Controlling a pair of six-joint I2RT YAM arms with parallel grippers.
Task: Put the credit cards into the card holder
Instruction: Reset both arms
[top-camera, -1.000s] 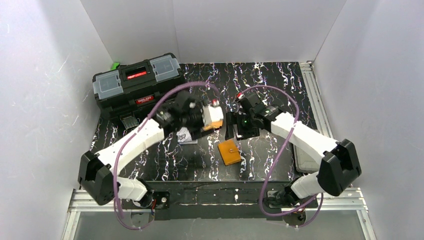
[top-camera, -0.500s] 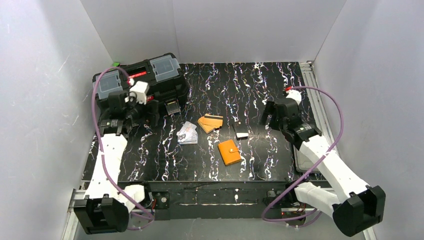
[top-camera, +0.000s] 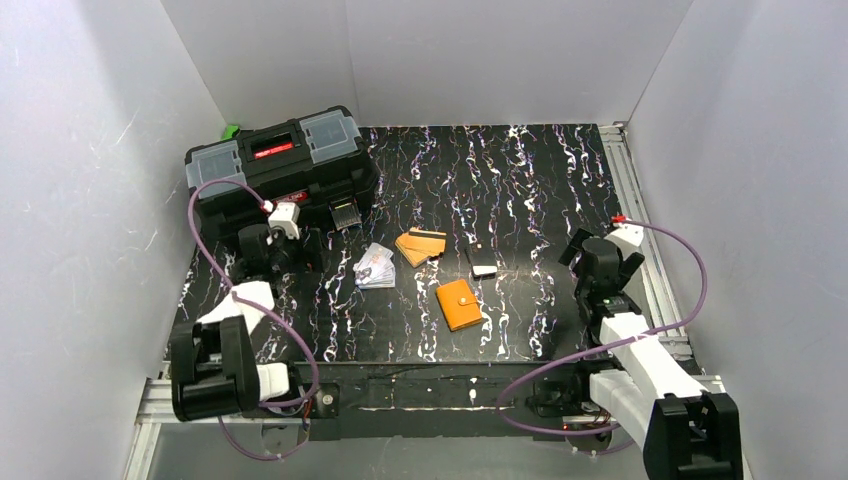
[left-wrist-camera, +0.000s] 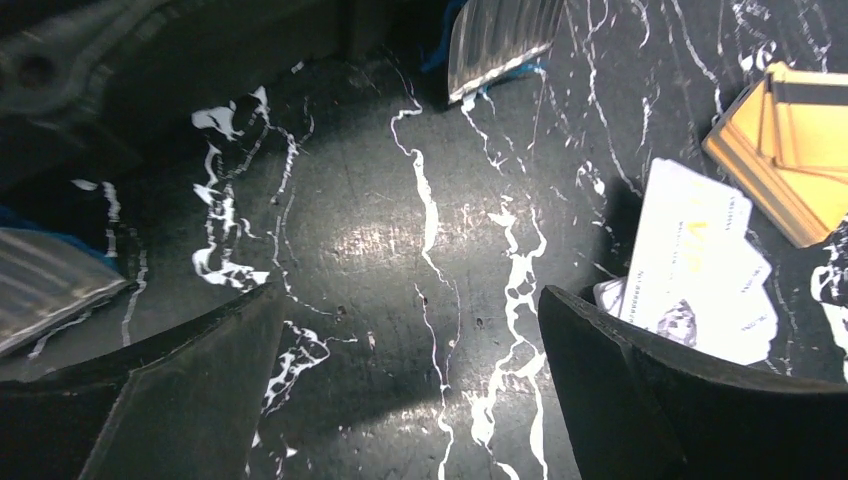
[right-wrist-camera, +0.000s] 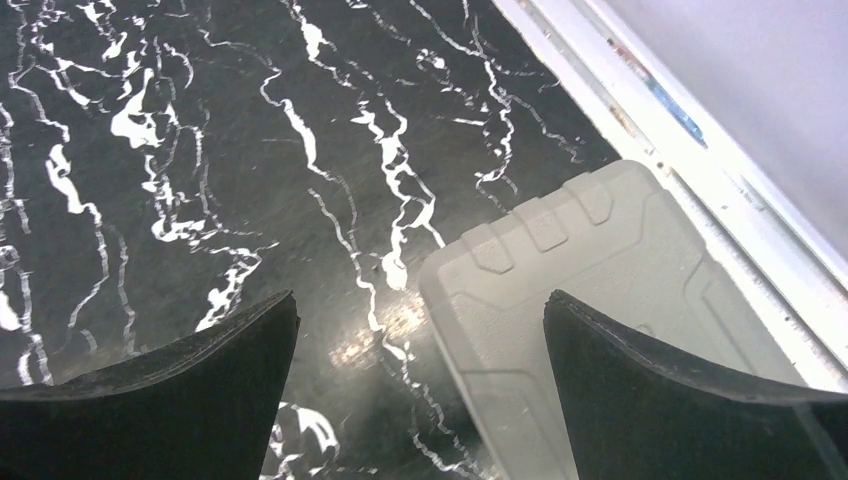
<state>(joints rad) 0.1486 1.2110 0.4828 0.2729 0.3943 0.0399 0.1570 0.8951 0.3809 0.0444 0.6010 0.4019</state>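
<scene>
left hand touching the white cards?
Apart. Top view shows bare table between the left hand and the white cards.

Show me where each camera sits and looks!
Top: high behind the arms, looking down at the table; both arms show.
Left wrist: above the left gripper, facing the table; its fingers show.
Right wrist: above the right gripper, facing a grey tray; its fingers show.
Shared: top and left wrist see the white cards, orange cards.
</scene>
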